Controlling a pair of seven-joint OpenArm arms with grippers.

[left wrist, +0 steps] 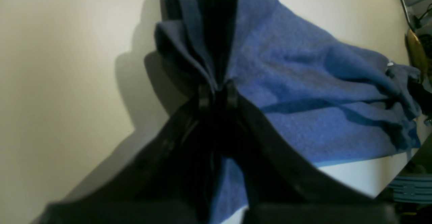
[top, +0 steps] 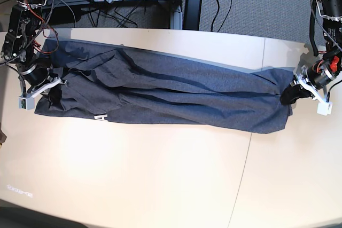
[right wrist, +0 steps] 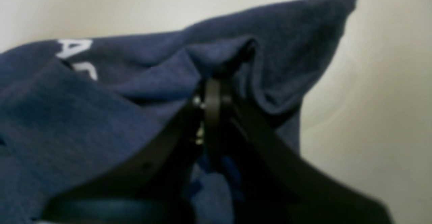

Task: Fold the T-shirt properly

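T-shirt fabric is pinched in both grippers. Left gripper, jaws clamped tight, holds a bunched fold at one end of the garment; right gripper, likewise closed, grips a gathered fold at the other end, near white lettering. Between them the shirt stretches in a long, wrinkled band across the pale tabletop.

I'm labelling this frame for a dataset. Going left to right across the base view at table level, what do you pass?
Right gripper, shut on one end of the T-shirt → white lettering → the long stretched shirt → left gripper, shut on the other end → bare table.
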